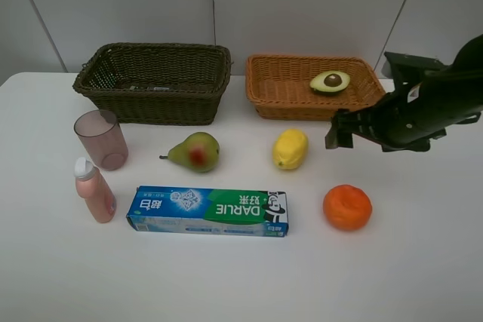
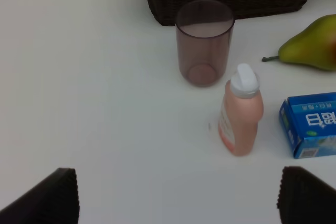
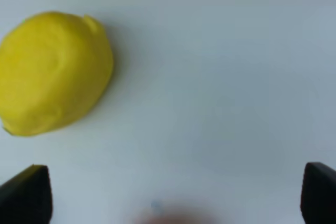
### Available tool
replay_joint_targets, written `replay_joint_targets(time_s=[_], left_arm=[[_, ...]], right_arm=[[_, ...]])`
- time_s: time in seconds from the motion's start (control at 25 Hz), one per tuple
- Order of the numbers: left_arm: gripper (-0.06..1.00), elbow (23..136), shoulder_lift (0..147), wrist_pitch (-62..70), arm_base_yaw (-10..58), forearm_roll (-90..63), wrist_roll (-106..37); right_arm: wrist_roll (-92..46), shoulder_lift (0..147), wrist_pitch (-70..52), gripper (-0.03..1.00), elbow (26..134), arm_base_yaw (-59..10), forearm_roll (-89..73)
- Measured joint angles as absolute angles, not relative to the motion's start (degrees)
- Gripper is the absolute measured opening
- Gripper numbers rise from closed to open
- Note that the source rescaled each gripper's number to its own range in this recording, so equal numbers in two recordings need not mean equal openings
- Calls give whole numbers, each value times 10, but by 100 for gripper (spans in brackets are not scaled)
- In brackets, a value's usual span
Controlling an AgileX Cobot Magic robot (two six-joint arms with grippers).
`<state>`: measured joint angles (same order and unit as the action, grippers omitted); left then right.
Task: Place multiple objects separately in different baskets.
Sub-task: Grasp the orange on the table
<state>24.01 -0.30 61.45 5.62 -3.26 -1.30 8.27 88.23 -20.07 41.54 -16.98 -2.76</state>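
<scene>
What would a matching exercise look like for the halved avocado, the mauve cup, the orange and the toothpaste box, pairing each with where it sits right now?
Things
1. halved avocado
2. mauve cup
3. orange
4. toothpaste box

Places
A. lying flat, nearer the camera than the pear
B. inside the orange-tan basket
C. upright in front of the dark basket, next to the pink bottle
D. on the right side of the table, outside both baskets

Pairs: 1-B, 2-C, 3-D, 4-A
</scene>
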Motion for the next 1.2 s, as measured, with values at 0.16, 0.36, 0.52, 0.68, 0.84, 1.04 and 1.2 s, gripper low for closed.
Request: replay_joint_targets(time_s=[0.16,0.36,0.52,0.68,0.84,1.04,1.2], left_arm=[[100,240,-3,615,56,-33,-13],[100,240,-3,615,56,-33,-13],[100,240,-3,615,56,-33,-13],[100,240,-3,615,56,-33,-13],[100,240,-3,615,56,-33,-13],[100,240,-3,615,56,-33,-13],[100,240,-3,615,56,-33,-13]], right_arm=[[83,887,-232,100,415,-171,-42],[82,922,-251,100,415,-172,-62],[79,943,-254,100,415,-186,-80],[83,945,-255,100,415,-203,-91],[85,945,-275,100,415,-204,-99],[90,945,-299,100,415,-205,-99],[92,945,-315,100,415,-205,-99]])
